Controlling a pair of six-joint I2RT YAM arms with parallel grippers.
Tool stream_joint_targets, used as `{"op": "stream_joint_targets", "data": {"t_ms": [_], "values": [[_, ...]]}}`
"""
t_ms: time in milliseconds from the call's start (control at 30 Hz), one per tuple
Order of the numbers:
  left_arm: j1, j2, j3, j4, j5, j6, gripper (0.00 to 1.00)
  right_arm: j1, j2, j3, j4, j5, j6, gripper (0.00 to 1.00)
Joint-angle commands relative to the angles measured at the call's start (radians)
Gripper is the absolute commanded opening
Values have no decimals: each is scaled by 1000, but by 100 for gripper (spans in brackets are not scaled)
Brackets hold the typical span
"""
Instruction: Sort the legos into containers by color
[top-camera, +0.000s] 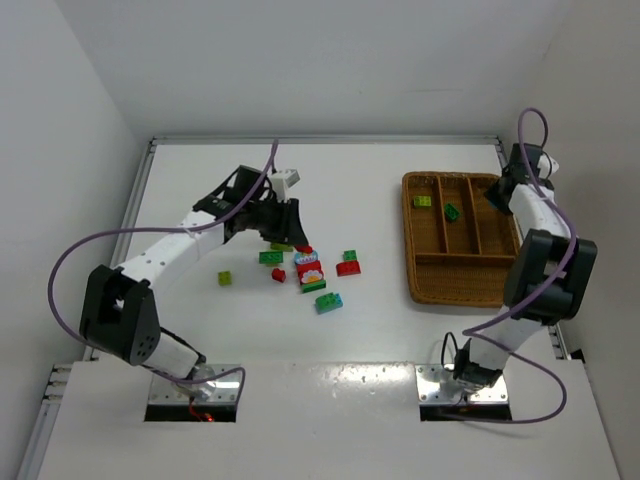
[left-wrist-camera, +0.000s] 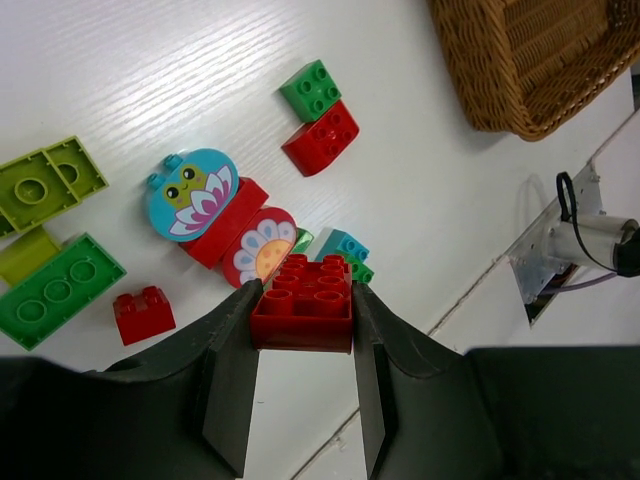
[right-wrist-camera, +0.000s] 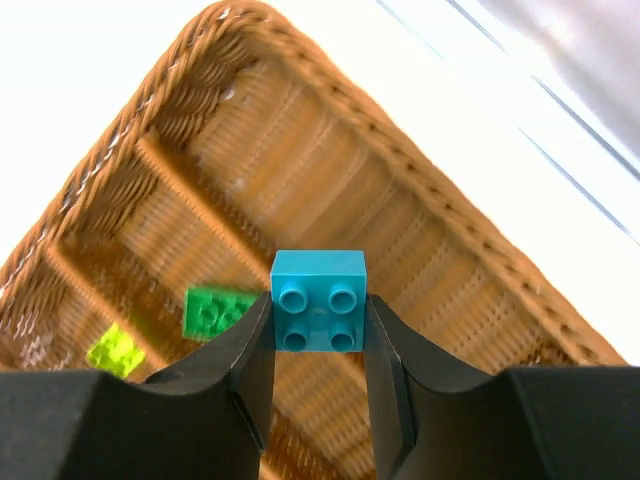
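My left gripper is shut on a red lego brick and holds it above the loose legos on the table. In the top view this gripper hangs over the pile's back edge, near its middle. Below it lie a blue printed block on red pieces, a green brick, a red brick and a teal brick. My right gripper is shut on a teal brick above the wicker tray. A green brick and a lime brick lie in the tray's compartments.
The wicker tray stands at the right of the table. Loose bricks spread across the middle: a lime one, a green one, a small red one and a teal one. White walls enclose the table.
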Motion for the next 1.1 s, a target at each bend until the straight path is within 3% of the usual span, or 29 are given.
{"op": "stream_joint_targets", "data": {"t_ms": [0, 33, 133, 200, 300, 400, 567, 667, 900, 1067], "values": [[-9, 24, 49, -12, -23, -13, 0, -16, 86, 107, 6, 65, 15, 35], [-9, 24, 60, -12, -23, -13, 0, -16, 105, 124, -3, 65, 15, 48], [-31, 50, 107, -32, -46, -13, 0, -16, 147, 185, -43, 65, 15, 68], [-44, 74, 132, -32, -55, -22, 0, -16, 147, 198, -43, 65, 15, 74], [-99, 130, 196, -32, -84, -22, 0, 4, 81, 198, -65, 56, 5, 74], [-145, 197, 293, -41, -95, -45, 0, 4, -14, 124, -65, 16, 4, 66], [-283, 395, 545, -32, -95, -83, 0, 25, -327, -144, -6, -82, 38, 64], [-349, 547, 699, 2, -55, -126, 0, 35, -469, -238, -16, -71, 69, 68], [-452, 840, 1009, 32, -55, -201, 0, 35, -610, -221, -130, 31, 92, 71], [-499, 946, 1088, 120, -29, -241, 1, 44, -651, -203, -151, 5, 113, 71]]}}
